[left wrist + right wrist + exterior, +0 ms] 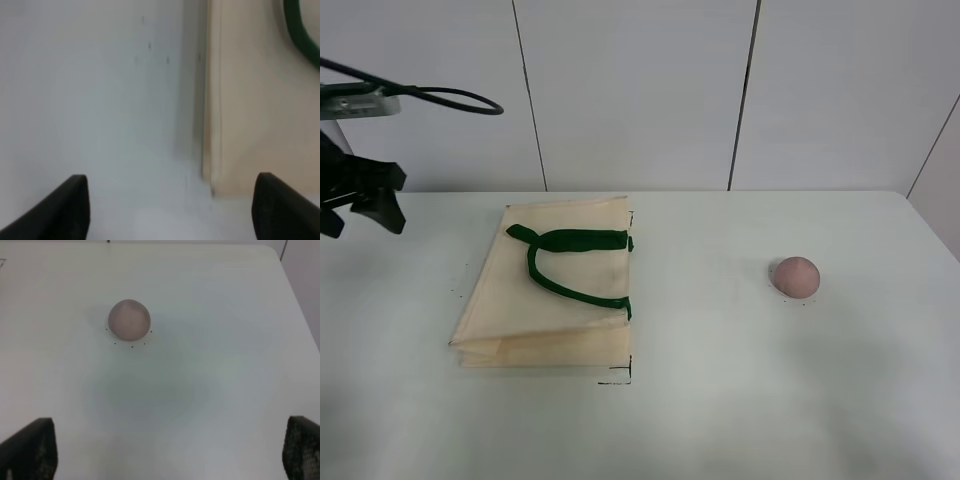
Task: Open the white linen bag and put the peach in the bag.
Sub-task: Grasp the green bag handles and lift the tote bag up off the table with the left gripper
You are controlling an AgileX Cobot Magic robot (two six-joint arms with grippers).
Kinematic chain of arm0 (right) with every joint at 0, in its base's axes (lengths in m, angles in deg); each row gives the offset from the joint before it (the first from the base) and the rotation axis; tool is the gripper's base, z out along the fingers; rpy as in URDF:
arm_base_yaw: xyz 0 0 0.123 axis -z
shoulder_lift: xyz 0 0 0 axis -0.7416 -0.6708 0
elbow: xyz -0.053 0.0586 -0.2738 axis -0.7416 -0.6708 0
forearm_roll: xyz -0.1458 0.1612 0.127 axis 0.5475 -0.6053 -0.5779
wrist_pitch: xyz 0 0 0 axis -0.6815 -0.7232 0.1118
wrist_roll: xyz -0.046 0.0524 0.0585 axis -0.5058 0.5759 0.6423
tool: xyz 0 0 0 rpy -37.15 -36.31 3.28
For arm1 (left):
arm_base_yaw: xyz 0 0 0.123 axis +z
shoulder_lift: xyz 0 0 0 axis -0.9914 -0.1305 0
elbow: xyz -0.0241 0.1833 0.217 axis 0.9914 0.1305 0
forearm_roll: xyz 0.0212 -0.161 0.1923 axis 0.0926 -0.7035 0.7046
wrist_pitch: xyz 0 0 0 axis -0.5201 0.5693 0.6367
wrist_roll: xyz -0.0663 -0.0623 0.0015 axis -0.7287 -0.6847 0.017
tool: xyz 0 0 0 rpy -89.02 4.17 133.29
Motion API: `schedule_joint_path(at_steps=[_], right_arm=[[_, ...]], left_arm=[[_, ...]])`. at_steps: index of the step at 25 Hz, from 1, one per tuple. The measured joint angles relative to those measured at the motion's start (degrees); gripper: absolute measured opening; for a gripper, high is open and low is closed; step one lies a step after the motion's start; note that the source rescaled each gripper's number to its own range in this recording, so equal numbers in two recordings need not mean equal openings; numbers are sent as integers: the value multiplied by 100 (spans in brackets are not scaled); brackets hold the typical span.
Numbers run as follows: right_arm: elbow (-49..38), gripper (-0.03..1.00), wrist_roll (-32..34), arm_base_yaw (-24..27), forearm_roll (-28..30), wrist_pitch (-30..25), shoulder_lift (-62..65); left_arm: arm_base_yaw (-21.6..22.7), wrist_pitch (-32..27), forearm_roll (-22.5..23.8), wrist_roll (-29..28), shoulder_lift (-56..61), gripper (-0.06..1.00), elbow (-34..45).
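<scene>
Exterior high view, left to right: left tool at the far left edge, fingers spread, nothing between them. White linen bag lies flat and closed on the tabletop, left of centre, dark green straps draped across its top. Peach sits well apart to the right. Right wrist view: right tool splayed wide, empty, peach ahead, untouched.

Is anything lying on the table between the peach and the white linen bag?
Nothing visible does: only table lies between the peach and the white linen bag. The bag lies flat and closed, handles on top.
</scene>
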Motion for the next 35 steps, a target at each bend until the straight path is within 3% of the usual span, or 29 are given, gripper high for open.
schedule_joint_path(at_steps=[6,11,16,21,35], right_arm=[[0,100,0,0,0,0,0],[0,100,0,0,0,0,0],[0,100,0,0,0,0,0],[0,100,0,0,0,0,0],[0,100,0,0,0,0,0]], left_arm=[[-82,10,-165,-4,-1641,99,-1358],[-675,-22,-286,-269,-2482,99,-2069],[-1326,-55,-196,-890,-3134,99,-2621],[-1559,1,83,-1404,-3551,99,-2784],[-1601,228,104,-1591,-4144,98,-2784]])
